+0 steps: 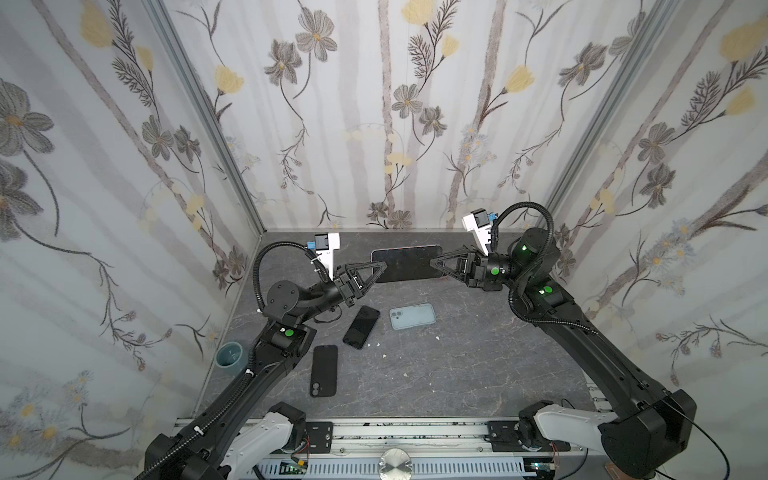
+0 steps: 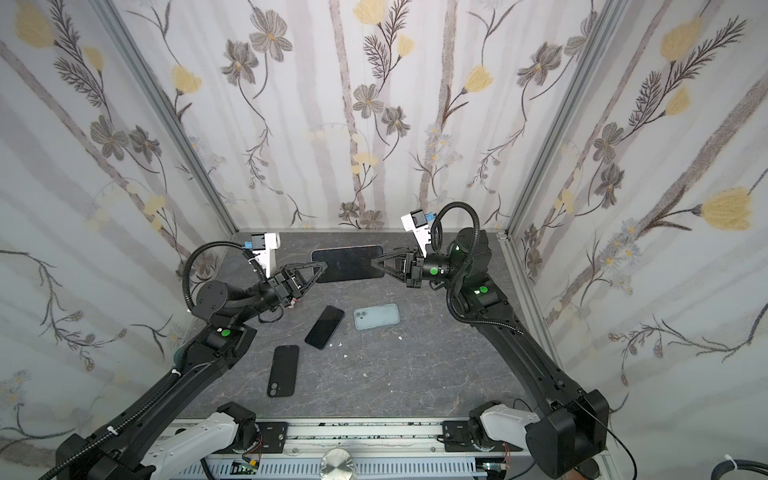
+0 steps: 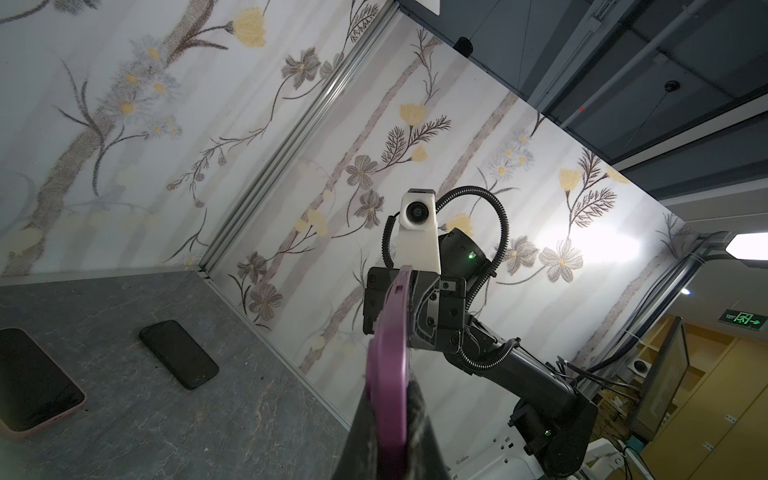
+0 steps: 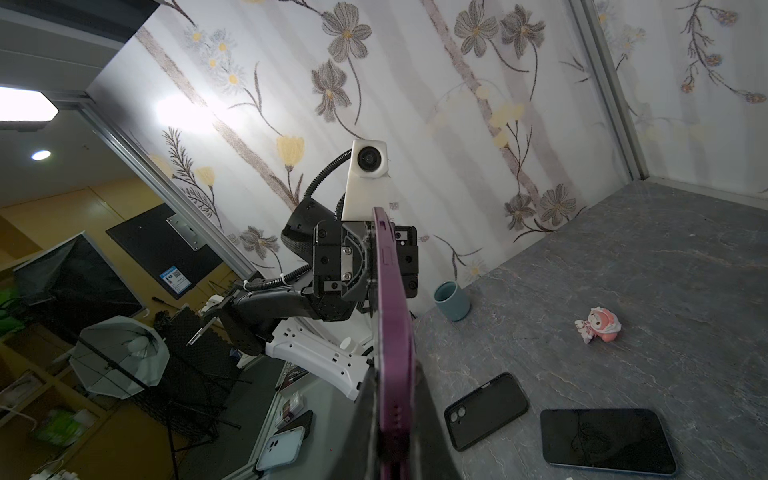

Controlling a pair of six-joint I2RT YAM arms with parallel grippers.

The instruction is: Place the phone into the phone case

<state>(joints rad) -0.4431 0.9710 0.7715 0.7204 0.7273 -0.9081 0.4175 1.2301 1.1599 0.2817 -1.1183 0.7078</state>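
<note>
A dark-faced phone (image 1: 405, 264) (image 2: 347, 264) with a purple rim hangs above the back of the table, held by its two short ends. My left gripper (image 1: 380, 266) (image 2: 320, 266) is shut on its left end and my right gripper (image 1: 432, 262) (image 2: 372, 262) on its right end. Both wrist views show the purple edge (image 3: 388, 345) (image 4: 390, 316) running straight out from between the fingers. Whether the purple is a case round the phone I cannot tell. A black phone case (image 1: 324, 370) (image 4: 486, 409) with camera holes lies at the front left.
On the grey table (image 1: 457, 374) lie a black-screened phone (image 1: 361, 327) (image 4: 609, 440) and a light blue case or phone, back up (image 1: 412, 316). A teal cup (image 1: 230, 354) stands by the left wall. Behind the held phone lie a black phone (image 3: 178, 353) and a pink-rimmed one (image 3: 33, 382). A pink toy (image 4: 598, 330) sits at the left.
</note>
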